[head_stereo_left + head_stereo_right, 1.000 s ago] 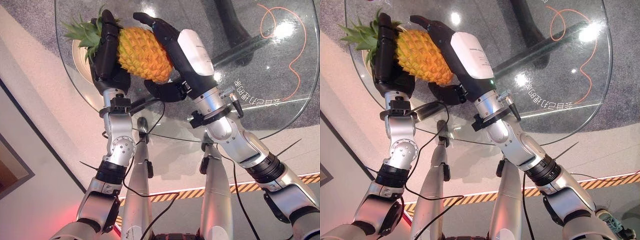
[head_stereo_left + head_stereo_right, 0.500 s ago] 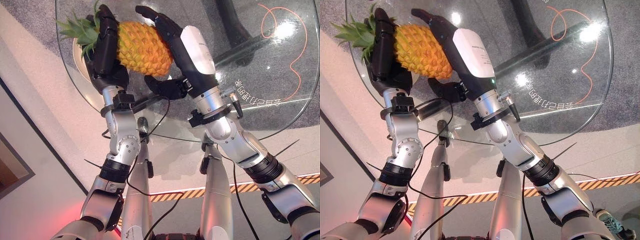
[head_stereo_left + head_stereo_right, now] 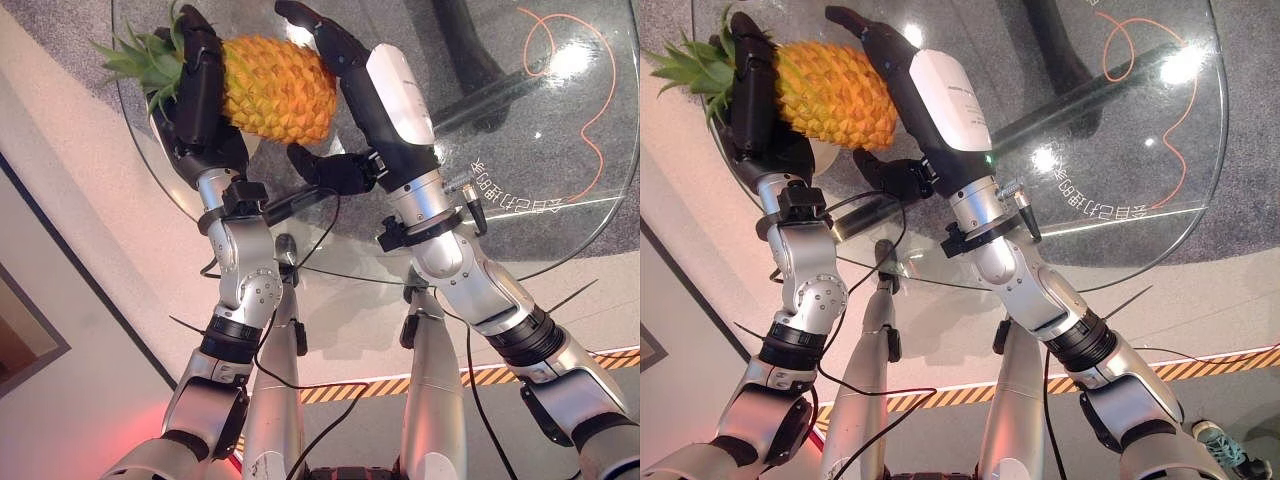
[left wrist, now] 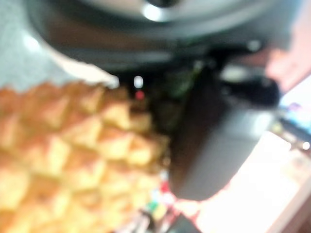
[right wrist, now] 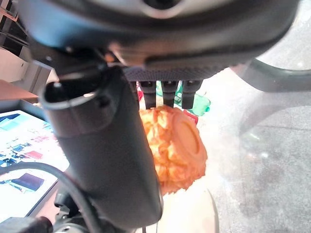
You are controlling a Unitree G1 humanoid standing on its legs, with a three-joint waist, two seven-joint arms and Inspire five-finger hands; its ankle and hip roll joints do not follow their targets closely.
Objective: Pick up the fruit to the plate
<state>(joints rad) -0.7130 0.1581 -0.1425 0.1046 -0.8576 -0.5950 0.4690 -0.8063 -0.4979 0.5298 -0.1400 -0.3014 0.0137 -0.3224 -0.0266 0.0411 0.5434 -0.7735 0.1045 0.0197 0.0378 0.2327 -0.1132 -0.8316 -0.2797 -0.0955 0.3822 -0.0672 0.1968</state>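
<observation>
In the upper left of the head views, a yellow-orange pineapple with a spiky green leaf crown point(image 3: 272, 90) was held clear above the round clear glass table point(image 3: 520, 150), lying roughly sideways with its crown pointing toward the left edge of the frame. The robot's dark left hand point(image 3: 195, 95) was pressed against the crown end of the fruit, its fingers laid along the skin near the base of the leaves and bent slightly around it. The dark right hand with a white back cover point(image 3: 375, 105) was open close by the opposite, blunt end: its fingers point(image 3: 318, 28) reached over the top of the pineapple, and its thumb point(image 3: 325, 170) sat curled beneath, while the left hand held the fruit.

A pale cream round plate point(image 3: 160, 125) lay on the glass at the upper left, mostly hidden behind the left hand and the leaves; the pineapple hung over and just to the right of it. In the right wrist view the fruit's flat circular base point(image 5: 187, 141) showed past the hand's fingers, with a pale rim of the plate below it. In the left wrist view the fruit's knobbly skin showed very close. A thin orange cord point(image 3: 575, 70) looped in the upper right of the frame, seen through the table top.
</observation>
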